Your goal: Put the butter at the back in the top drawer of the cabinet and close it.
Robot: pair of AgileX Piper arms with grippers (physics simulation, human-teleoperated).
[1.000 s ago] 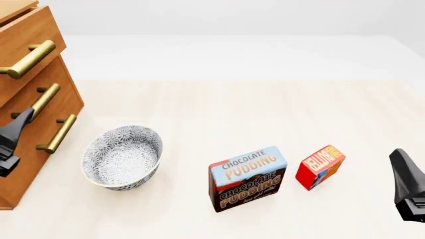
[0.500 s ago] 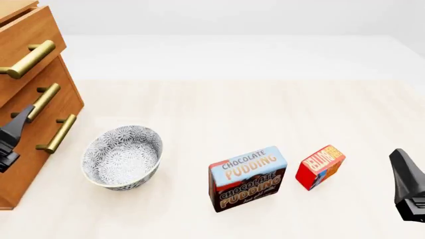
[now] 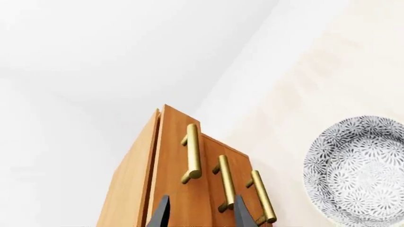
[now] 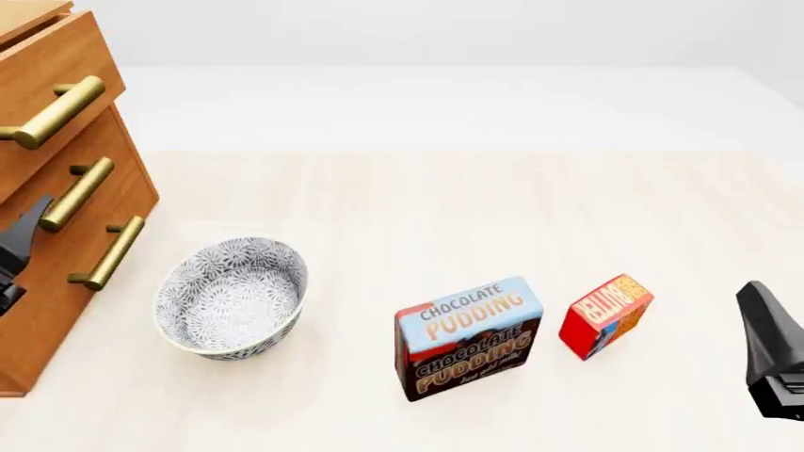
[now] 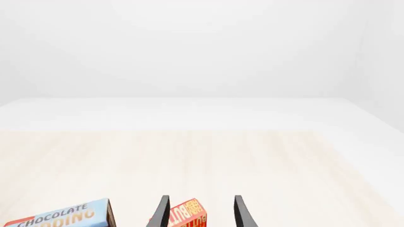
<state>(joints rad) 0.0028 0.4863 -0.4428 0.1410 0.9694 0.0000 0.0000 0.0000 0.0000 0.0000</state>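
The butter (image 4: 605,315), a small red box with an orange panel, stands on the table at the right, next to the pudding box. In the right wrist view the butter (image 5: 184,216) lies just ahead of my open right gripper (image 5: 200,215), in line with the gap. In the front view the right gripper (image 4: 755,297) is to the butter's right, apart from it. The cabinet (image 4: 75,202) stands at the far left. Its top drawer (image 4: 51,61) sits a little forward of the two lower ones. My left gripper (image 4: 36,215) is open and empty in front of the middle handle; it also shows in the left wrist view (image 3: 200,215).
A patterned grey bowl (image 4: 233,294) stands between the cabinet and the blue-and-brown "Chocolate Pudding" box (image 4: 468,337). The bowl (image 3: 360,170) also shows in the left wrist view. The three brass bar handles (image 3: 192,153) stick out from the drawer fronts.
My left gripper has slid a little left toward the cabinet front and partly out of the front view. The right arm and the objects have not moved.
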